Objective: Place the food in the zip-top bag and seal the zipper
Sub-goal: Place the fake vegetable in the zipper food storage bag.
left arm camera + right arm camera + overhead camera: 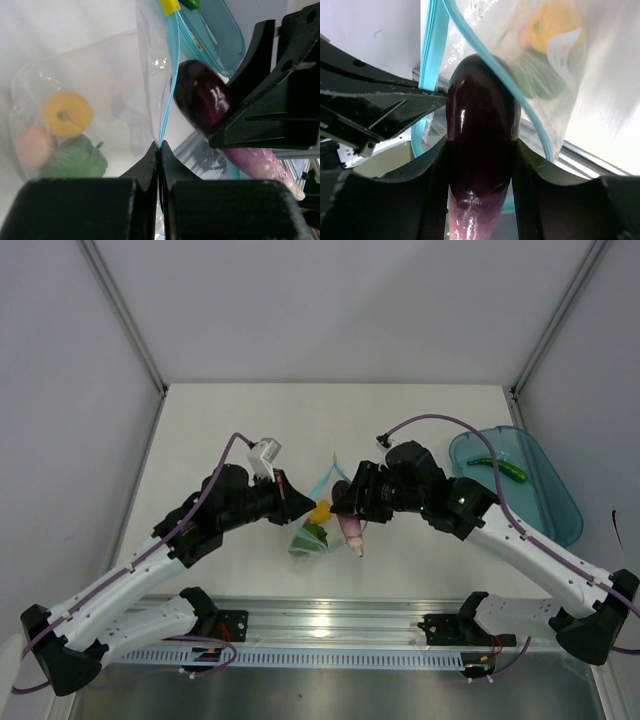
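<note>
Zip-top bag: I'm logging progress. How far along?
Done: yellow pepper, pale egg and green bell pepper lie inside the crinkly clear bag. In hand: right gripper holds the dark purple eggplant at its mouth; left gripper pinches the edge. Left: eggplant in, light blue zipper sealed.

Shows the dark purple eggplant (480, 150) pinched between the right gripper's (481, 165) black fingers (432, 200), the teal zipper (432, 45) curving round the eggplant's far end, with yellow pepper (552, 22) and green pepper (540, 80) blurred beyond the eggplant inside the zip-top bag (600, 75).
</note>
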`<state>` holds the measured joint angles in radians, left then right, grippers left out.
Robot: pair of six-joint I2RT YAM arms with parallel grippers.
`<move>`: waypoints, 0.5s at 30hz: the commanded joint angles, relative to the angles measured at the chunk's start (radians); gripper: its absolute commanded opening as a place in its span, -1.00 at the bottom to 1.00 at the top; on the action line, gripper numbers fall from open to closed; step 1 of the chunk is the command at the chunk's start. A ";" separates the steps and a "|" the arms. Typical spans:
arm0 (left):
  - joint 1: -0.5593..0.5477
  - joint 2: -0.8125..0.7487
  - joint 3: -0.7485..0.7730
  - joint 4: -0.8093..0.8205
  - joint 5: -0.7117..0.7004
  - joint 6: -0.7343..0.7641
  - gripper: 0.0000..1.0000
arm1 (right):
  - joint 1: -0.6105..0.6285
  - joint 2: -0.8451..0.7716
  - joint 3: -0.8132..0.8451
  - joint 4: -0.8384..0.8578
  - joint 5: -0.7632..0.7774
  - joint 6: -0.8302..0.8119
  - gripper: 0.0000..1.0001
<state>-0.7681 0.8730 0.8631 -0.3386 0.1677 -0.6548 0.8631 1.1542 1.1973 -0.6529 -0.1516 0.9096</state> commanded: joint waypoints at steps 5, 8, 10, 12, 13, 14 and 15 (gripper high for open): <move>-0.054 0.006 0.010 0.062 -0.062 0.011 -0.99 | -0.012 0.111 0.065 0.033 -0.112 0.106 -1.00; -0.068 -0.002 -0.004 0.079 -0.066 0.007 -0.99 | -0.016 0.124 0.082 0.009 -0.042 0.115 -1.00; -0.073 -0.006 -0.009 0.084 -0.066 0.003 -0.99 | -0.022 0.124 0.076 -0.002 0.015 0.124 -1.00; -0.076 -0.011 -0.013 0.082 -0.068 0.001 -0.99 | -0.035 0.124 0.056 0.004 0.033 0.132 -1.00; -0.077 -0.014 -0.019 0.085 -0.069 0.001 -0.99 | -0.036 0.128 0.051 0.004 0.052 0.138 -1.00; -0.082 -0.017 -0.021 0.085 -0.071 0.000 -0.99 | -0.039 0.133 0.047 0.004 0.063 0.144 -1.00; -0.085 -0.019 -0.022 0.087 -0.073 -0.002 -0.99 | -0.041 0.137 0.039 0.006 0.070 0.150 -1.00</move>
<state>-0.8371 0.8810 0.8459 -0.3073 0.1078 -0.6548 0.8330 1.2892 1.2224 -0.6514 -0.1528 1.0233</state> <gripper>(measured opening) 0.006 0.469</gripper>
